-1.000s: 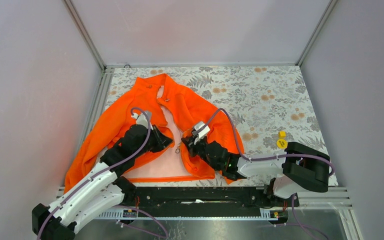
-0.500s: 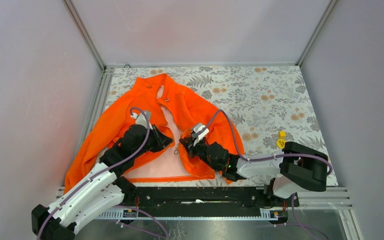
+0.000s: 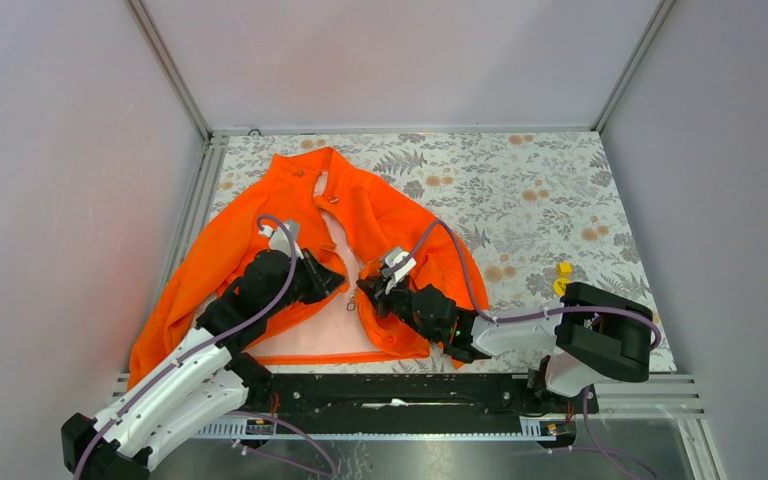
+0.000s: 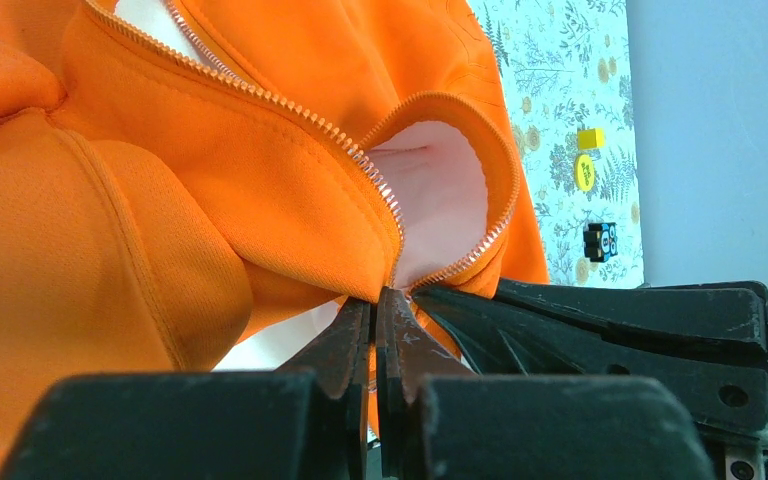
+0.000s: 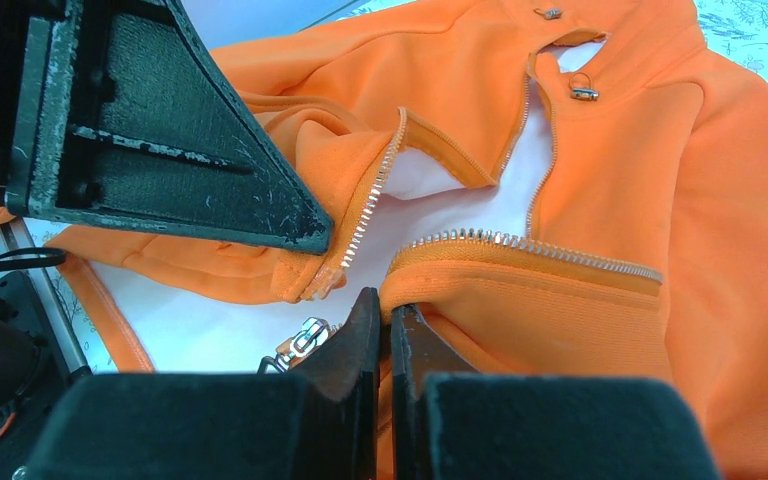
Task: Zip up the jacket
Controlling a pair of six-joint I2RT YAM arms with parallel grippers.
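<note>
Tightly closed: L pincer (image 4: 375, 296), R pincer (image 5: 386, 301), both gripping jacket (image 3: 392, 214) zip edges.

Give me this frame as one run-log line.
phase: pre-zip | left gripper: shut on jacket front edge | right gripper: shut on opposite edge, slider beside it | front: open, unzipped

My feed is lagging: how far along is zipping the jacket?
Done: the left tool and right tool are each shut on one front edge of the jacket near the hem. In hand: the two zipper ends are close but apart; the pull lies beside the right tool. Left: joining the ends and zipping; the front is open, lining showing.
</note>
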